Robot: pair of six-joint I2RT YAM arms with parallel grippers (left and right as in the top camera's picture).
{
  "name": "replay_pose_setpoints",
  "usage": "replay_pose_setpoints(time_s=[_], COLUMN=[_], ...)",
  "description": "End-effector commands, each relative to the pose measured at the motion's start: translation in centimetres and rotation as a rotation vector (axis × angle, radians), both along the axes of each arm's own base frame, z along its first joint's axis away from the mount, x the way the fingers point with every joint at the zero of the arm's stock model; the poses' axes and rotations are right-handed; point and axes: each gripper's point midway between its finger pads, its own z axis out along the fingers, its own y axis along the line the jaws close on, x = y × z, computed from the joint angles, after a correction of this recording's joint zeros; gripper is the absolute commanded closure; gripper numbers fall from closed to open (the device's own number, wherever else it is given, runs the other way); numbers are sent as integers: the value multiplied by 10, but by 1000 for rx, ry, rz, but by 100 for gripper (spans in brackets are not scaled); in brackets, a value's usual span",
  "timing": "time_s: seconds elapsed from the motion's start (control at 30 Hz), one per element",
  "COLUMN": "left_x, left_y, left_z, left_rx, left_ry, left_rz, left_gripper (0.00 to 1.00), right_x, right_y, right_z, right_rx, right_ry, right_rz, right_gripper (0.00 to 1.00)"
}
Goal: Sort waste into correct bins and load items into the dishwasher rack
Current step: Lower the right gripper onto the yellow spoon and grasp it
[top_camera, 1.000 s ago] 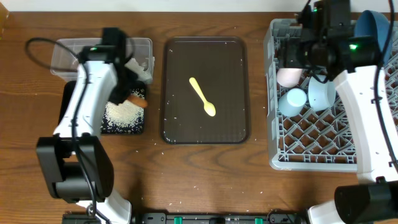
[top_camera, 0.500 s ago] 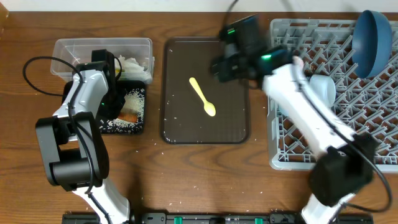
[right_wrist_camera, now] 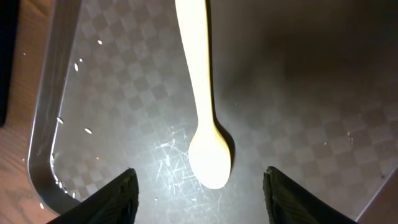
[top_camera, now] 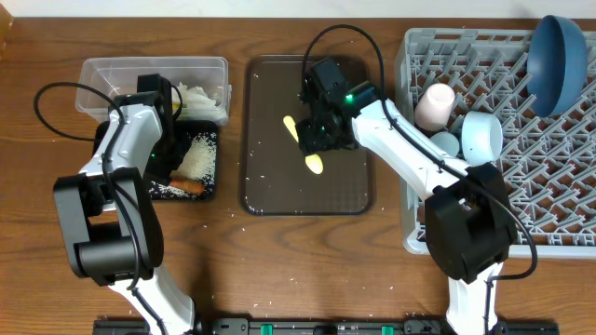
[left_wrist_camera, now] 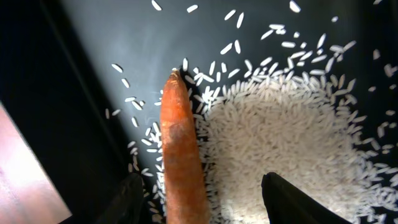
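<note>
overhead view, left side of the frame: your left claw [top_camera: 175, 169] has just let go. a second ago it was pinched on the small orange-brown finger-shaped food piece [top_camera: 189, 186] up by the tub. now its jaws stand apart and the piece lies flat in the shallow black rectangular tray [top_camera: 210, 194], against the loose white rice grains [top_camera: 196, 156]. the left wrist view agrees: the piece rests free on the tray floor, nearer the finger at lower left, with nothing squeezing it. the clear plastic rectangular tub [top_camera: 121, 74] above holds the crumpled white paper scraps [top_camera: 200, 97], so i judge the waste sorted. meanwhile your right claw [top_camera: 315, 130] has swung from the large square grey plastic dishwasher rack [top_camera: 410, 186] to mid-frame, over the small pale yellow spoon [top_camera: 315, 165] on the large dark brown serving tray [top_camera: 270, 186]. in the right wrist view its jaws are open on either side of the spoon's bowl, not closed on it. the pink cup [top_camera: 433, 104], pale blue cup [top_camera: 480, 135] and large dark blue round plate [top_camera: 557, 46] sit in the rack, so the spoon looks like the last item. it lies flat and thin, so you'll likely need to come down low.
</note>
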Motion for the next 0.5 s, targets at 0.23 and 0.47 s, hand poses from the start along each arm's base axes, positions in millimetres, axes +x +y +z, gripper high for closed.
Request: replay_pose_setpoints(time_s=[0.23, 0.47], left_x=[4, -4], left_y=[8, 7], left_z=[70, 93], left_rx=[44, 54], left_ry=[-106, -138], left_rz=[-147, -172], left_gripper=[32, 32], right_x=[-16, -26], right_y=[-4, -2], right_z=[-37, -57], right_rx=[-23, -20], right_ry=[114, 190], right_rz=[-39, -63], right_gripper=[37, 44])
